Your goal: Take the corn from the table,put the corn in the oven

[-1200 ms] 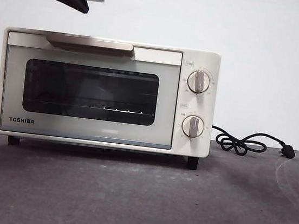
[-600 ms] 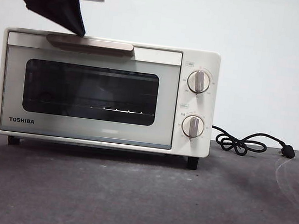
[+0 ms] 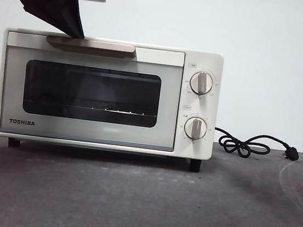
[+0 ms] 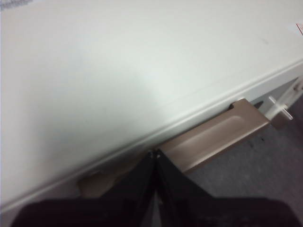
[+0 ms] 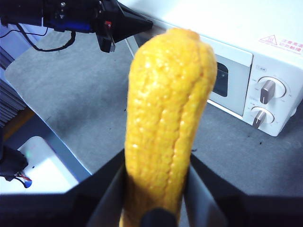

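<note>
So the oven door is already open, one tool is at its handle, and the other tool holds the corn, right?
Not quite: the front view shows the oven door shut. The left tool is at the handle, and the right tool holds the corn.

— what's the oven [image 3: 108, 94] look like up close?
— smooth cream-white casing with a soft sheen, a dark glossy glass window, and a beige handle [image 3: 91, 44] with a satin, brushed-looking face.
— the knobs [image 3: 201, 82]?
— smooth, pale, with a silvery grip bar.
— and the corn [image 5: 166, 127]?
— glossy yellow-orange plastic, bumpy with rows of kernels, catching highlights.
— the table [image 3: 141, 201]?
— dark grey, matt, faintly mottled.
— the cord [image 3: 250, 144]?
— black, smooth, rubbery-looking.
— the left gripper [image 4: 153, 156]?
— matt black plastic-looking fingers, like the right gripper [image 5: 156, 191].
</note>
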`<state>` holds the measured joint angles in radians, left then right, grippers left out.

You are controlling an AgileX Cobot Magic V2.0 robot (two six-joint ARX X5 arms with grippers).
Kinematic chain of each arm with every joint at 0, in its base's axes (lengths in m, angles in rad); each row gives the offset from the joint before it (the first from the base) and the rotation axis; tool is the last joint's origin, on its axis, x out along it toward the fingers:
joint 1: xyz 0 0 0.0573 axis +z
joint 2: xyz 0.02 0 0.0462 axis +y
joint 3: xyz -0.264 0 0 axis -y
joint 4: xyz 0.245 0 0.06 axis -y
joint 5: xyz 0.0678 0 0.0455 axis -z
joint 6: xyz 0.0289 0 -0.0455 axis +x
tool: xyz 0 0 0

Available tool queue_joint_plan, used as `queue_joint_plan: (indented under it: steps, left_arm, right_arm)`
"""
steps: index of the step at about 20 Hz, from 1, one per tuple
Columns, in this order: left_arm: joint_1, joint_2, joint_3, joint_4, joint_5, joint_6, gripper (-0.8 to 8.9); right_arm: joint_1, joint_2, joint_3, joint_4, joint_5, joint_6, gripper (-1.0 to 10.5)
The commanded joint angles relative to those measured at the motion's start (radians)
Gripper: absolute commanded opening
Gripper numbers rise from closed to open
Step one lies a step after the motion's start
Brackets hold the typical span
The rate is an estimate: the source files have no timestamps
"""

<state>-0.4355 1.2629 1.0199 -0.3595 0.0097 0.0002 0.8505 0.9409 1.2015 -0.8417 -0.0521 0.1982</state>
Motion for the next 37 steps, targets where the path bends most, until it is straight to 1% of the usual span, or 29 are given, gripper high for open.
queue_joint_plan:
  steps: [1,5,11,20,27,31,32,33,37]
  left_arm:
    - [-0.01,0.029,-0.029,-0.124,-0.003,0.012,-0.06]
    - [-0.022,0.033,-0.029,-0.202,-0.002,0.011,-0.06]
    - [-0.066,0.033,-0.029,-0.324,-0.003,0.008,-0.06]
    - [-0.156,0.033,-0.029,-0.526,-0.003,0.008,-0.06]
    - [-0.199,0.023,-0.029,-0.56,-0.003,0.001,-0.06]
    - [-0.227,-0.09,-0.029,-0.529,-0.003,-0.008,-0.06]
    - [-0.235,-0.141,-0.029,-0.511,-0.003,-0.021,-0.06]
    - [-0.243,-0.206,-0.029,-0.481,-0.002,-0.037,-0.06]
    - [-0.292,-0.48,-0.029,-0.292,-0.002,-0.137,-0.06]
  right_arm:
    - [0.001,-0.002,0.0,0.004,0.001,0.008,-0.1]
    - [0.001,-0.002,0.0,0.004,0.001,0.008,-0.1]
    - [0.001,-0.002,0.0,0.003,0.001,0.008,-0.1]
    - [0.001,-0.003,0.0,0.0,0.0,0.008,-0.1]
    - [0.002,-0.003,0.0,-0.019,0.0,0.003,-0.1]
    - [0.002,-0.002,0.0,-0.01,-0.004,-0.031,-0.1]
    - [0.002,-0.002,0.0,0.006,-0.015,-0.047,-0.1]
    - [0.002,-0.001,0.0,0.038,-0.043,-0.057,-0.1]
    - [0.018,0.038,0.0,0.238,-0.232,-0.072,-0.2]
